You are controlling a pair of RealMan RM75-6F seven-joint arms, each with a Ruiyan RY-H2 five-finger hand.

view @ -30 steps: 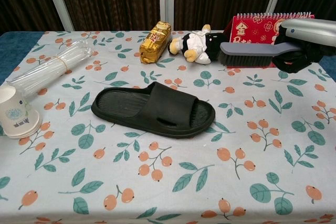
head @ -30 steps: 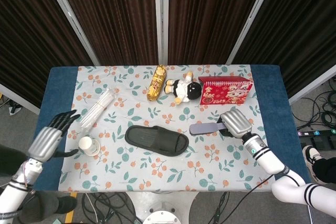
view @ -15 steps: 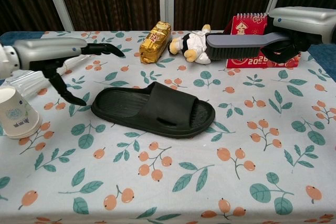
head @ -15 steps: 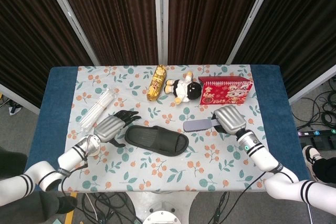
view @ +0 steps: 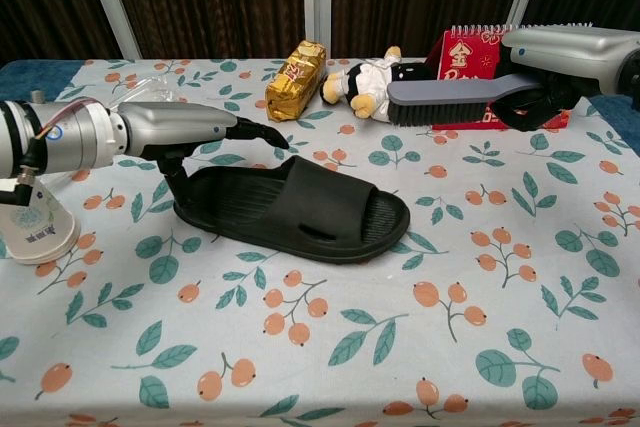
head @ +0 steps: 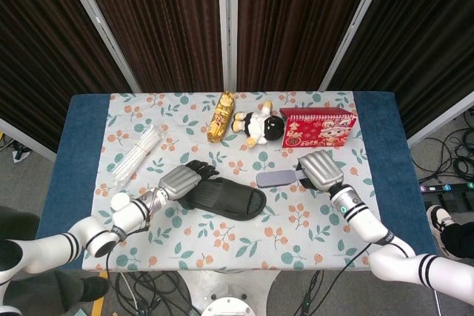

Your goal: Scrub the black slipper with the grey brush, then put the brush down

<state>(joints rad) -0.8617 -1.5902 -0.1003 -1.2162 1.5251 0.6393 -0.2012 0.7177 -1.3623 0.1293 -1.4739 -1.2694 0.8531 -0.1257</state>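
The black slipper [head: 222, 197] [view: 300, 209] lies flat in the middle of the floral tablecloth, toe to the right. My left hand [head: 181, 180] [view: 185, 127] is at its heel end, fingers spread above the heel and thumb down by the heel's edge; it holds nothing. My right hand [head: 322, 169] [view: 560, 52] grips the handle of the grey brush [head: 276, 178] [view: 455, 102]. The brush hangs in the air, bristles down, to the right of and behind the slipper's toe, not touching it.
A paper cup [view: 30, 222] [head: 118, 201] stands near my left forearm. A clear plastic bundle [head: 137, 155] lies at the back left. A gold packet [view: 295, 79], a plush doll [view: 375, 82] and a red calendar [view: 465, 52] line the back.
My left hand has swung in from the left edge past the cup to the slipper's heel. My right hand has carried the brush a little to the left, toward the slipper.
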